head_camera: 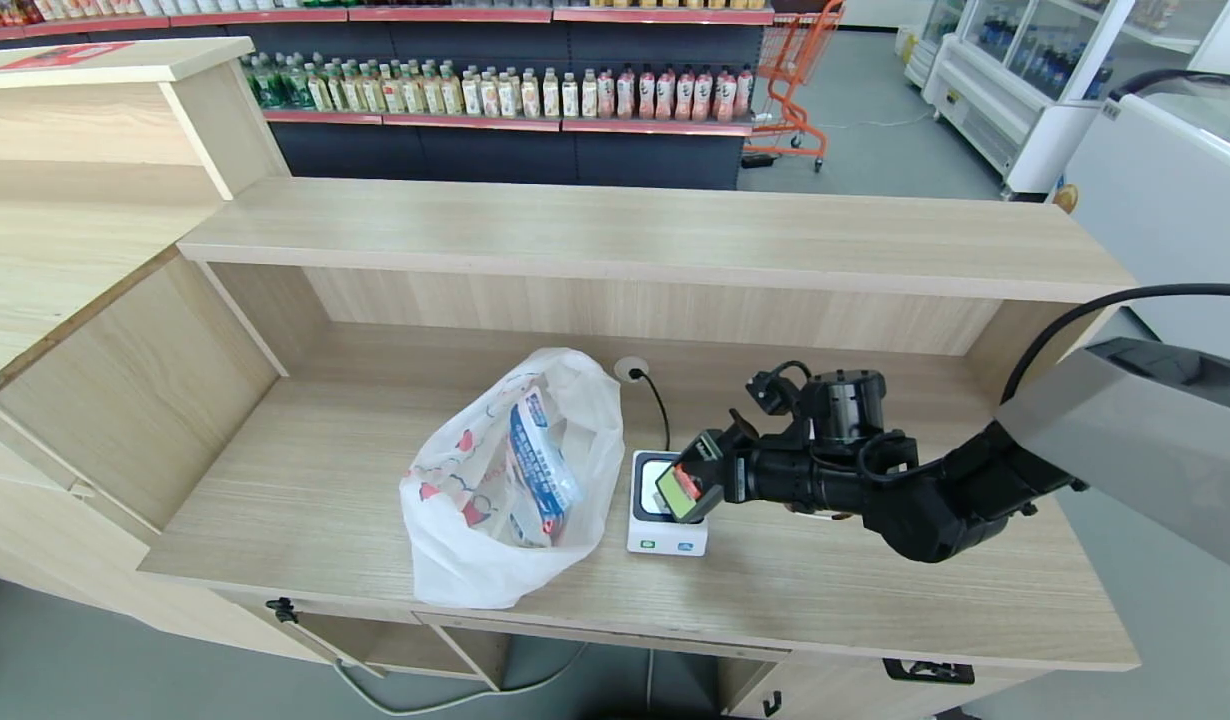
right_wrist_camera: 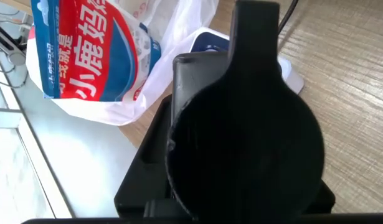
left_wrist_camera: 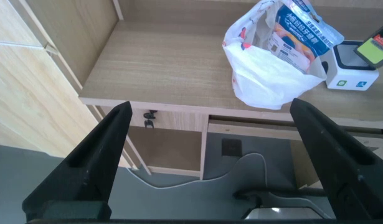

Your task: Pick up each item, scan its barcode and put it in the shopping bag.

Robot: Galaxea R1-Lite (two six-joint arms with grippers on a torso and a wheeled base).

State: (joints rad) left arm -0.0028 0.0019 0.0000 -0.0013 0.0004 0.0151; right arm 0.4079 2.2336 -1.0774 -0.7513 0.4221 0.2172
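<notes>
Item [head_camera: 678, 494], small thick black with green & red label, pinched in right gripper [head_camera: 687, 490] over white box scanner [head_camera: 665, 525]. Prob light, stiff: hold sides. Left gripper [left_wrist_camera: 211, 106] spread, empty.

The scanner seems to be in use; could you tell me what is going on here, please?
The right gripper is shut on a small black item, holding it over the scanner on the counter. The bag beside it already has a blue-and-white packet inside. The left gripper hangs in front of the counter, jaws open and empty.
</notes>
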